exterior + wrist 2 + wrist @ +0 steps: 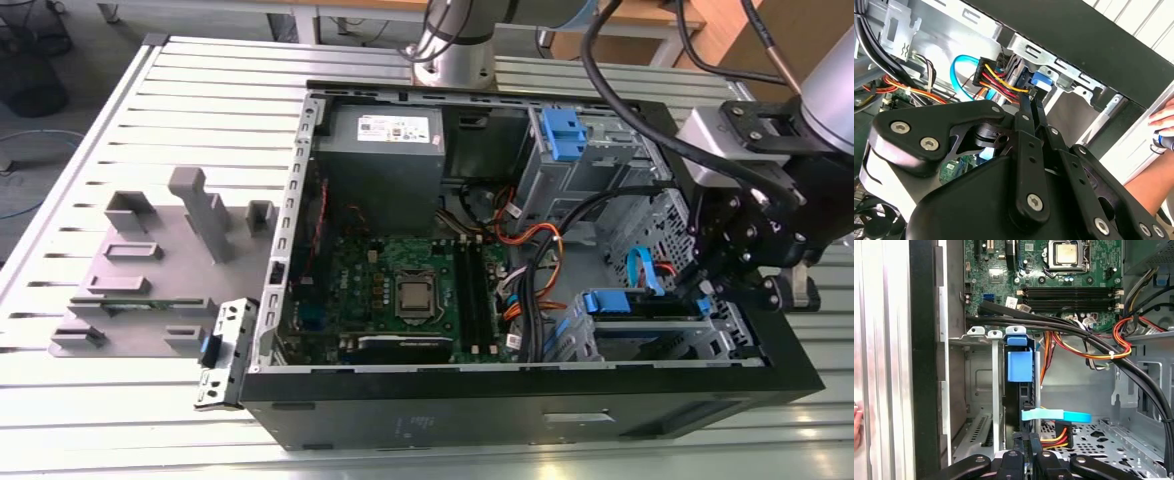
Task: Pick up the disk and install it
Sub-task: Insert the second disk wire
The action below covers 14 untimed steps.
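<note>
Field notes, install step, judged near its end.

- Open computer case (534,420) lying on the slatted table (200,90), side panel off.
- Drive cage (979,390) at the case's corner toward the exterior view's right, just beside the black outer wall.
- Disk (1021,395) standing on edge inside that cage, blue carrier tab (1019,365) at its far end; appears seated or close to it.
- Gripper (1030,102) low over the cage, fingers narrow and nearly closed, tips against the disk's near end; something thin most likely clamped between them.
- Blue flat cable (1056,415) and the black cable bundle (1104,347) crossing close by.
- Person's hand (1164,120) just outside the case wall.

For doing it well, probably: push straight along the cage rails, no sideways lean; keep the tips on the disk's end, clear of the blue flat cable; go slowly with that hand near.
</note>
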Tool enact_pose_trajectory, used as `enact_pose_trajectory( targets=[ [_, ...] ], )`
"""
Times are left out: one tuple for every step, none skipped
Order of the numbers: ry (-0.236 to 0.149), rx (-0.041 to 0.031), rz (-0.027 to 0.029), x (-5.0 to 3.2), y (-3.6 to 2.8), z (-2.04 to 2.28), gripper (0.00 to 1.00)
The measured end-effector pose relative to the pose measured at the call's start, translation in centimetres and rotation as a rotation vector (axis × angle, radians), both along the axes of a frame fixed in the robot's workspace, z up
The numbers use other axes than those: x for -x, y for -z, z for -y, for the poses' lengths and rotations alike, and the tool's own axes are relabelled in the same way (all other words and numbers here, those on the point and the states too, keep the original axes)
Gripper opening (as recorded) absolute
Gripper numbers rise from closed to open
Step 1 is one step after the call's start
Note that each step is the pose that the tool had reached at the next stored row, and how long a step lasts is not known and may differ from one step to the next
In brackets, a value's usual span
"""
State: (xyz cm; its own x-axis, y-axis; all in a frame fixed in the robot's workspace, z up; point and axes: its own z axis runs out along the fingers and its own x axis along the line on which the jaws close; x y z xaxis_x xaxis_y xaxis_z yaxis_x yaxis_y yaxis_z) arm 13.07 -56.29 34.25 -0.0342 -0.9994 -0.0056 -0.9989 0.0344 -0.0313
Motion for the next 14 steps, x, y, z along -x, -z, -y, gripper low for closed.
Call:
enact_pose_trajectory(
  targets=[
    [0.000,0.0000,0.0000,0.00,0.00,0.10,0.16],
    [0.000,0.0000,0.0000,0.02,0.01,0.17,0.16],
    [0.000,-0.0001,0.0000,0.06,0.01,0.20,0.16],
    [0.000,0.0000,0.0000,0.11,0.02,0.21,0.16],
    [0.000,0.0000,0.0000,0.15,0.04,0.22,0.16],
    [0.000,0.0000,0.0000,0.19,0.07,0.24,0.16],
    [0.000,0.0000,0.0000,0.23,0.09,0.26,0.16],
    [0.000,0.0001,0.0000,0.25,0.12,0.28,0.16],
    [0.000,0.0000,0.0000,0.27,0.15,0.29,0.16],
    [0.000,0.0000,0.0000,0.29,0.17,0.31,0.16],
    [0.000,0.0000,0.0000,0.31,0.19,0.32,0.16],
    [0.000,0.0000,0.0001,0.32,0.20,0.32,0.16],
    [0.000,0.0002,0.0000,0.33,0.20,0.32,0.16],
    [0.000,0.0000,0.0000,0.33,0.21,0.33,0.16]
  ],
)
